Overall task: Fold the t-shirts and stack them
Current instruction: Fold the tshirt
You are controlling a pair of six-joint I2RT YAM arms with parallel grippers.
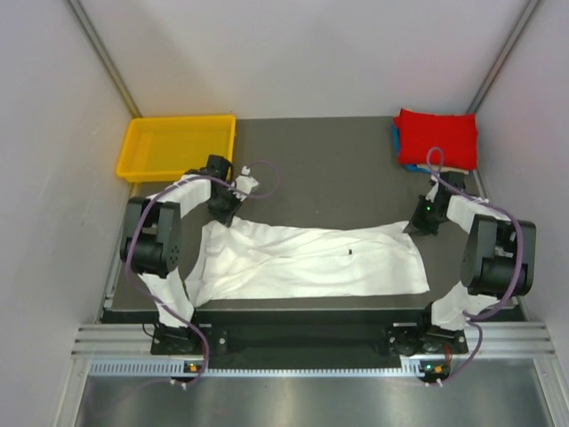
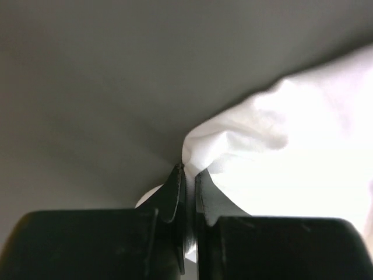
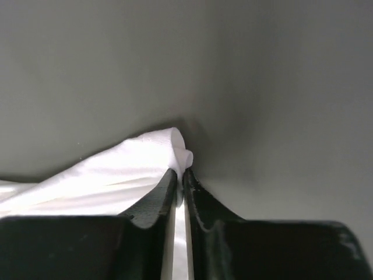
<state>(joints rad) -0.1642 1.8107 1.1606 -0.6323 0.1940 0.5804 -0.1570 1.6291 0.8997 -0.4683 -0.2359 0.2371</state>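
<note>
Left gripper (image 1: 222,210) and right gripper (image 1: 420,222), from above, pinch far corners of the white t-shirt (image 1: 311,262). The yellow tray (image 1: 182,119) lies beyond its left end, the folded red t-shirt (image 1: 436,135) beyond its right. Each wrist view shows jaws clamped on its cloth.

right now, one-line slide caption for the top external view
Left gripper and right gripper pinch far corners of the white t-shirt spread on the table; folded red t-shirt far right.

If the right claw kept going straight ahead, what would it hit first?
The right gripper, shut on the white t-shirt, would likely press straight into the dark table; depth is unclear.
</note>
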